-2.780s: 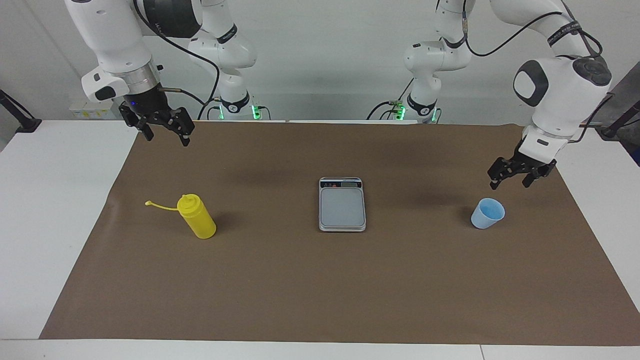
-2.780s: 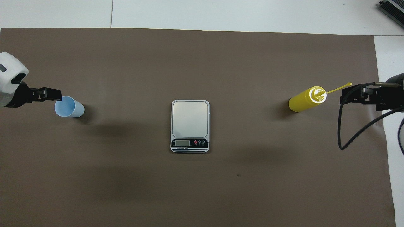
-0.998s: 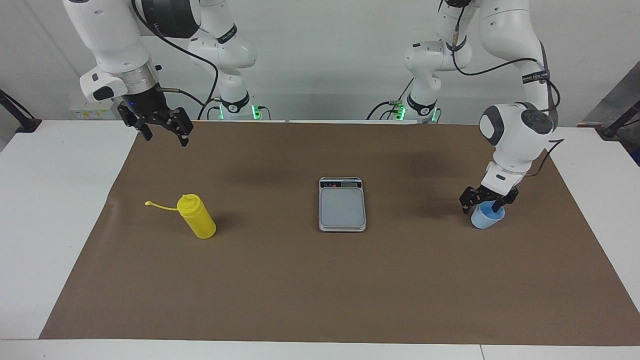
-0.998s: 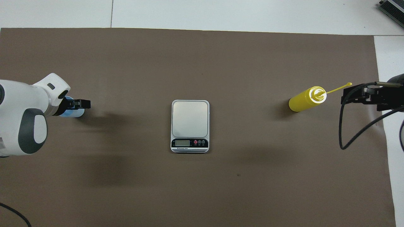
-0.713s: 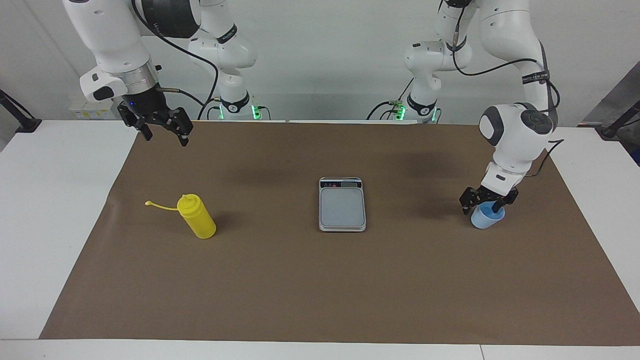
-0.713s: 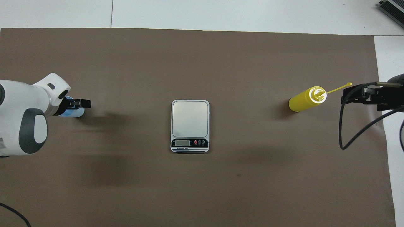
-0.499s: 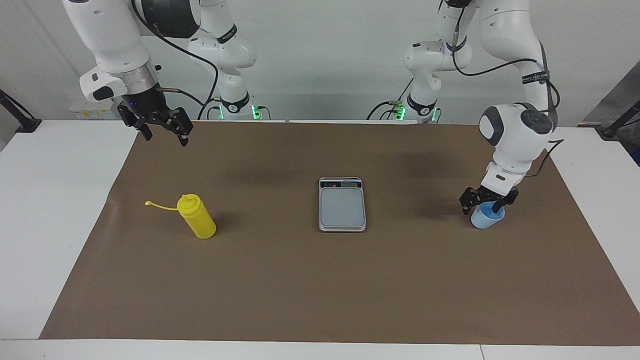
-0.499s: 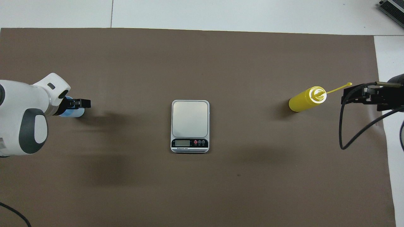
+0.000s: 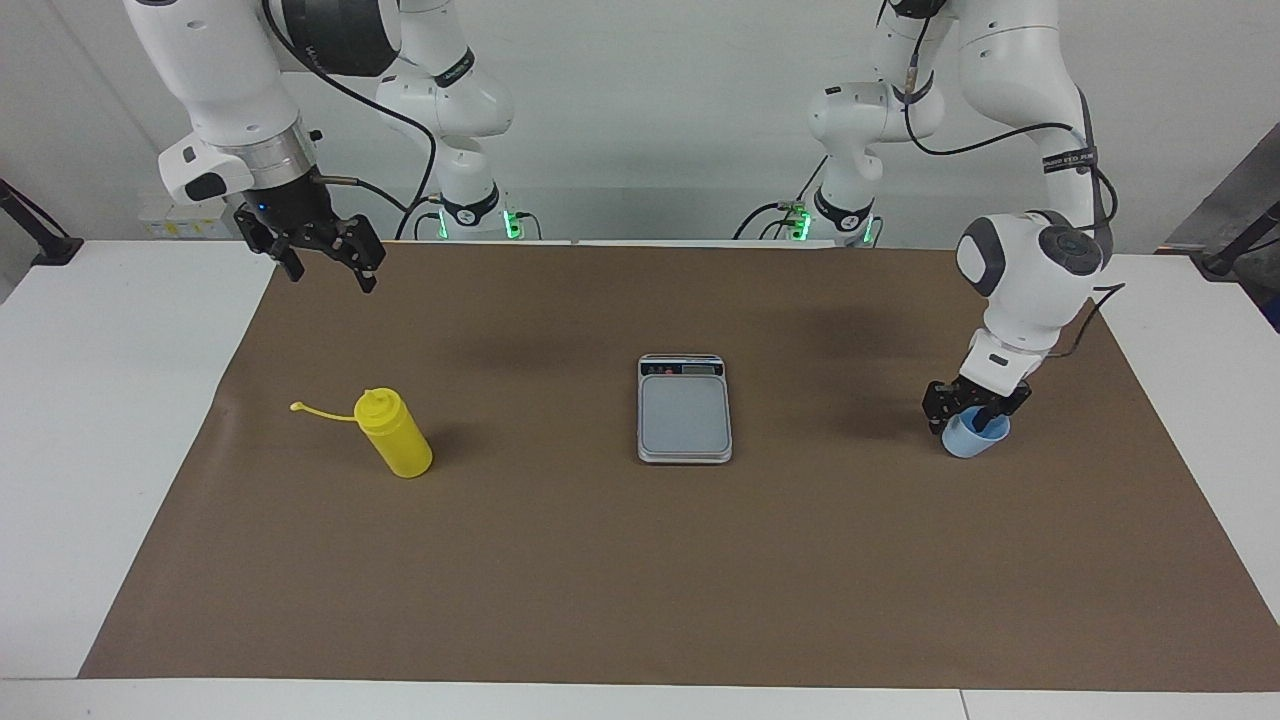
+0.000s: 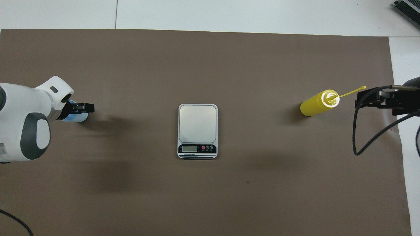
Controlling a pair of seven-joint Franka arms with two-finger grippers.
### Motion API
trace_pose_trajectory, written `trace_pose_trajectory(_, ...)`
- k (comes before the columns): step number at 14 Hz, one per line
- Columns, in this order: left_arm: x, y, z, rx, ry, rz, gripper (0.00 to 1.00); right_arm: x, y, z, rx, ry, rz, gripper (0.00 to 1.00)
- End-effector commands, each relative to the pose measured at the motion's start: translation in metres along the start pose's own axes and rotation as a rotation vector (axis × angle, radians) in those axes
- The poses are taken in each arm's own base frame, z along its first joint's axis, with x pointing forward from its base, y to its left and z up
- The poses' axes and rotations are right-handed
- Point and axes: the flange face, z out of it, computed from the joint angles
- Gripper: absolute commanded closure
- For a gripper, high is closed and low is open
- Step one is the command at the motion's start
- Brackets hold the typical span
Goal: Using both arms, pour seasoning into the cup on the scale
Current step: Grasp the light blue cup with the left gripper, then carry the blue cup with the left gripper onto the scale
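The left end effector has come down a little further onto the cup since a moment ago, its fingers narrowed across the rim, one inside the cup; whether they grip it I cannot tell; the cup stands on the tabletop toward the left arm's end, unmoved; the right end effector waits raised and open; the seasoning and the scale have not moved.
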Motion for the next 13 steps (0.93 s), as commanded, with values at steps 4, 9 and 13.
trace_pose_trajectory(4, 0.002, 0.002, 0.001, 0.004, 0.019, 0.006, 0.82, -0.005, 0.011, 0.0, 0.001, -0.004, -0.004, 0.0)
trace_pose_trajectory(9, 0.007, 0.003, -0.004, 0.003, 0.028, 0.006, 0.94, -0.005, 0.012, 0.0, -0.001, -0.003, -0.004, 0.0)
trace_pose_trajectory(13, 0.016, 0.02, -0.008, -0.004, 0.037, 0.022, 0.94, -0.005, 0.012, 0.0, 0.001, -0.004, -0.004, 0.0)
